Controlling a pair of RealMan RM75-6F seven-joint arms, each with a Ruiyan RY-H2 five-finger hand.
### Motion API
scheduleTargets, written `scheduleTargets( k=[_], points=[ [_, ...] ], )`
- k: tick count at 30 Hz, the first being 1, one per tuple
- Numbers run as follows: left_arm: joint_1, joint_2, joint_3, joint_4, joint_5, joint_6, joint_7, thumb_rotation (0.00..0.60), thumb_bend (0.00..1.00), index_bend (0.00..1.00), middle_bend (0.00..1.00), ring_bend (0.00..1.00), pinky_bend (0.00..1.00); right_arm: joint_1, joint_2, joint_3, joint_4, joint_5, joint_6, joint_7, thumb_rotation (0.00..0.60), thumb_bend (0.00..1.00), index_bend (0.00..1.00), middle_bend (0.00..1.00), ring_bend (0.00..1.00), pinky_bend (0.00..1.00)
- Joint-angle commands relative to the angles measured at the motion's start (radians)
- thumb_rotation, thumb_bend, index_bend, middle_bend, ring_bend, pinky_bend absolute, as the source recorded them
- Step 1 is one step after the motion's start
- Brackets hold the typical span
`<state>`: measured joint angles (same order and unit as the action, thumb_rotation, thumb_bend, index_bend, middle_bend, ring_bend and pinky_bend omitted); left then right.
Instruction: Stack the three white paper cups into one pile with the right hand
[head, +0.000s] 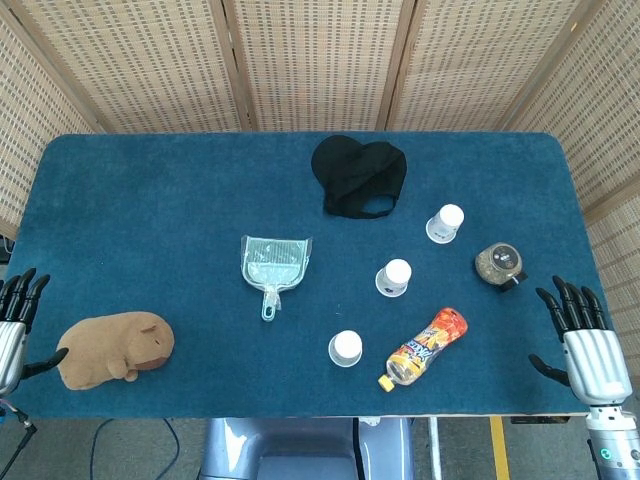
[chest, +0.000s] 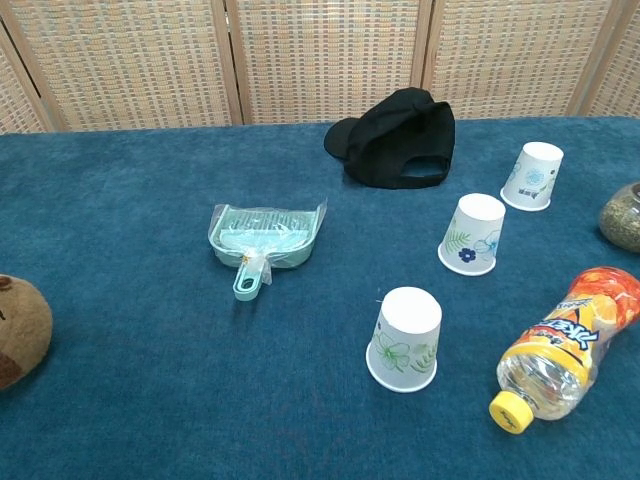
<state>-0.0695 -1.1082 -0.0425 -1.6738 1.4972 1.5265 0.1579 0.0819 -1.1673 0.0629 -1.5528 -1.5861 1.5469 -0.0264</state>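
Note:
Three white paper cups stand upside down, apart from each other, on the blue table: a near cup, a middle cup and a far cup. My right hand hovers at the table's right front corner, fingers spread and holding nothing, well right of the cups. At the left front edge my left hand is likewise open and empty. Neither hand appears in the chest view.
An orange drink bottle lies right of the near cup. A small jar stands near the far cup. A black cap, a mint dustpan and a brown plush animal also rest on the table.

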Motion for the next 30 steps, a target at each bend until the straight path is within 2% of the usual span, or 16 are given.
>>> scheduleTargets(
  k=[1, 7, 16, 21, 26, 30],
  points=[
    [0.0, 0.001, 0.0, -0.001, -0.001, -0.002, -0.003, 0.6, 0.03, 0.0, 0.0, 0.0, 0.0, 0.009, 0.0, -0.002, 0.007, -0.018, -0.001, 0.01, 0.6, 0.11, 0.15, 0.0, 0.0, 0.0],
    [-0.003, 0.002, -0.004, -0.001, -0.013, -0.012, -0.004, 0.6, 0.03, 0.0, 0.0, 0.0, 0.0, 0.056, 0.005, -0.006, 0.021, -0.065, -0.045, 0.048, 0.6, 0.11, 0.17, 0.0, 0.0, 0.0],
    [-0.003, 0.004, -0.011, 0.001, -0.025, -0.012, -0.011, 0.6, 0.03, 0.0, 0.0, 0.0, 0.0, 0.195, 0.096, -0.045, -0.014, -0.206, -0.181, 0.228, 0.6, 0.15, 0.26, 0.0, 0.0, 0.0],
    [-0.007, -0.003, -0.01, 0.006, -0.021, -0.016, 0.001, 0.6, 0.03, 0.0, 0.0, 0.0, 0.0, 0.259, 0.125, -0.057, -0.043, -0.266, -0.219, 0.32, 0.6, 0.16, 0.31, 0.02, 0.0, 0.0],
    [-0.008, -0.008, -0.01, 0.008, -0.016, -0.013, 0.007, 0.6, 0.03, 0.0, 0.0, 0.0, 0.0, 0.287, 0.117, -0.065, -0.085, -0.295, -0.24, 0.303, 0.6, 0.19, 0.34, 0.04, 0.0, 0.0],
    [-0.008, -0.012, -0.012, 0.011, -0.021, -0.011, 0.013, 0.6, 0.03, 0.0, 0.0, 0.0, 0.0, 0.3, 0.097, -0.067, -0.131, -0.279, -0.286, 0.232, 0.6, 0.23, 0.37, 0.05, 0.0, 0.0]
  ],
)
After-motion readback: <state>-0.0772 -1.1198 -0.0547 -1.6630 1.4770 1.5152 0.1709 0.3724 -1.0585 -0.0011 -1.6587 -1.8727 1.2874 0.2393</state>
